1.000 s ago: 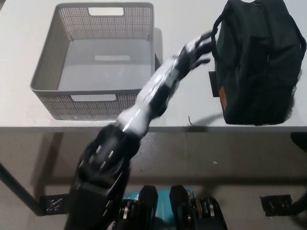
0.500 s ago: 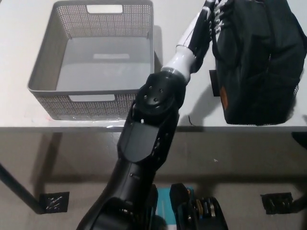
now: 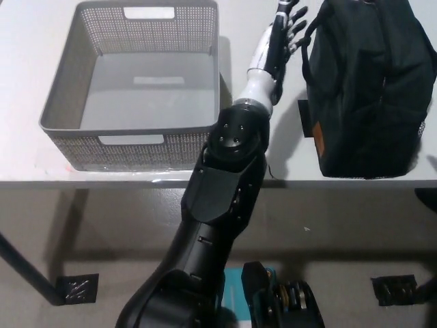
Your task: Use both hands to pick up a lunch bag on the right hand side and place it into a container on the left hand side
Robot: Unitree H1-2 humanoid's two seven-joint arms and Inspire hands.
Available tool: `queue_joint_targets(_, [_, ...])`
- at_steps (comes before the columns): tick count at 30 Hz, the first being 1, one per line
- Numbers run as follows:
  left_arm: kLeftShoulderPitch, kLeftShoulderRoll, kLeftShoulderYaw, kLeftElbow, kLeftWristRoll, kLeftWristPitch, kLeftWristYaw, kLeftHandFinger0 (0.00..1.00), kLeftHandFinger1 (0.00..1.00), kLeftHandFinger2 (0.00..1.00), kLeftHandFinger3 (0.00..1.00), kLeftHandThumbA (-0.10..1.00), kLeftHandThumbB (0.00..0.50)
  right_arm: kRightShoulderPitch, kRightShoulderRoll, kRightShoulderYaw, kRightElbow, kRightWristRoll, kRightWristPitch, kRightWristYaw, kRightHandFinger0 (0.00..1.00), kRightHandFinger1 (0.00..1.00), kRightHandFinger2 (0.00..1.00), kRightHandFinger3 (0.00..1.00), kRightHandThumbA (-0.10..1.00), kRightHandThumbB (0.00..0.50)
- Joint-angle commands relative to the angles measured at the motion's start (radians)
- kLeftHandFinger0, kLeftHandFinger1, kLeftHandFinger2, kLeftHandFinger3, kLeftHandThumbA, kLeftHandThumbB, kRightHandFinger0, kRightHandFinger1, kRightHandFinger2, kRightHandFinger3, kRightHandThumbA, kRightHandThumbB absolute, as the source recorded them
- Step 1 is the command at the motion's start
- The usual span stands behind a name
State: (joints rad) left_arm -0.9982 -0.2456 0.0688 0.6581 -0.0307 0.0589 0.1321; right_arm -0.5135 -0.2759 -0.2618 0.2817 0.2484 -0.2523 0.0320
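Lunch bag [image 3: 365, 89], dark and soft-sided, is standing upright at the right end of the table [image 3: 27, 61], near the front edge, with its carry strap arching up on the left side. Left hand [image 3: 287, 27] is reaching in just beside that strap at the bag's far left corner, fingers spread and gripping nothing. The right hand is not showing in the frame. To lift cleanly, the left palm should probably be pressing flat against the bag's left wall while the right hand is bracing the opposite wall, squeezing evenly so the soft sides are not buckling. A small tan patch [image 3: 317, 134] is sitting low on the bag's left face; its writing is too small to read. The grey perforated container [image 3: 68, 140] is waiting empty on the left.
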Motion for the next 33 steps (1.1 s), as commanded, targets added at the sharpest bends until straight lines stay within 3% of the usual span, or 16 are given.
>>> queue_joint_targets(1, [-0.084, 0.013, -0.001, 0.034, 0.008, -0.057, 0.033, 1.0, 1.0, 1.0, 1.0, 1.0, 0.409, -0.053, -0.004, 0.003, 0.018, 0.032, -0.048, 0.036, 1.0, 1.0, 1.0, 1.0, 1.0, 0.304])
queue_joint_targets(4, [-0.1, 0.025, 0.0, 0.092, -0.001, -0.055, 0.021, 1.0, 1.0, 1.0, 1.0, 1.0, 0.408, -0.082, 0.011, 0.006, 0.06, 0.058, -0.025, 0.048, 1.0, 1.0, 1.0, 1.0, 1.0, 0.292])
queue_joint_targets(7, [-0.114, 0.028, -0.002, 0.175, -0.006, -0.094, 0.01, 1.0, 1.0, 1.0, 1.0, 1.0, 0.38, -0.14, 0.03, 0.004, 0.167, 0.062, -0.011, 0.043, 1.0, 1.0, 1.0, 1.0, 1.0, 0.306])
queue_joint_targets(10, [-0.144, 0.032, -0.017, 0.29, 0.011, -0.125, 0.014, 1.0, 1.0, 1.0, 1.0, 1.0, 0.38, -0.194, 0.036, 0.008, 0.277, 0.049, -0.026, 0.044, 1.0, 1.0, 1.0, 1.0, 1.0, 0.349])
queue_joint_targets(12, [-0.157, 0.035, -0.013, 0.333, 0.0, -0.147, -0.001, 1.0, 1.0, 1.0, 1.0, 1.0, 0.394, -0.21, 0.039, 0.011, 0.304, 0.046, -0.034, 0.049, 1.0, 1.0, 1.0, 1.0, 1.0, 0.35])
queue_joint_targets(15, [-0.187, 0.044, -0.02, 0.434, 0.006, -0.185, -0.005, 1.0, 1.0, 1.0, 1.0, 1.0, 0.401, -0.249, 0.053, 0.012, 0.378, 0.056, -0.063, 0.067, 1.0, 1.0, 1.0, 1.0, 1.0, 0.322])
queue_joint_targets(19, [-0.213, 0.054, -0.056, 0.528, 0.038, -0.164, -0.011, 1.0, 1.0, 1.0, 1.0, 1.0, 0.423, -0.262, 0.062, 0.01, 0.426, 0.065, -0.058, 0.075, 1.0, 1.0, 1.0, 1.0, 1.0, 0.311])
queue_joint_targets(22, [-0.214, 0.055, -0.083, 0.583, 0.052, -0.178, -0.013, 1.0, 1.0, 1.0, 1.0, 1.0, 0.385, -0.264, 0.073, 0.006, 0.439, 0.079, -0.043, 0.081, 1.0, 1.0, 1.0, 1.0, 1.0, 0.294])
queue_joint_targets(23, [-0.215, 0.053, -0.104, 0.601, 0.067, -0.156, -0.012, 1.0, 1.0, 1.0, 1.0, 1.0, 0.409, -0.263, 0.078, 0.004, 0.441, 0.082, -0.041, 0.081, 1.0, 1.0, 1.0, 1.0, 1.0, 0.28])
queue_joint_targets(27, [-0.212, 0.045, -0.139, 0.627, 0.08, -0.151, -0.014, 1.0, 1.0, 1.0, 1.0, 1.0, 0.443, -0.276, 0.096, 0.0, 0.478, 0.102, -0.05, 0.099, 1.0, 1.0, 1.0, 1.0, 1.0, 0.286])
queue_joint_targets(30, [-0.212, 0.028, -0.181, 0.643, 0.107, -0.152, -0.028, 1.0, 1.0, 1.0, 1.0, 1.0, 0.423, -0.286, 0.136, -0.003, 0.54, 0.123, -0.058, 0.115, 1.0, 1.0, 1.0, 1.0, 1.0, 0.312])
queue_joint_targets(33, [-0.229, 0.013, -0.214, 0.663, 0.122, -0.142, -0.047, 1.0, 1.0, 1.0, 1.0, 1.0, 0.435, -0.277, 0.194, -0.004, 0.524, 0.145, -0.05, 0.112, 1.0, 1.0, 1.0, 1.0, 1.0, 0.252])
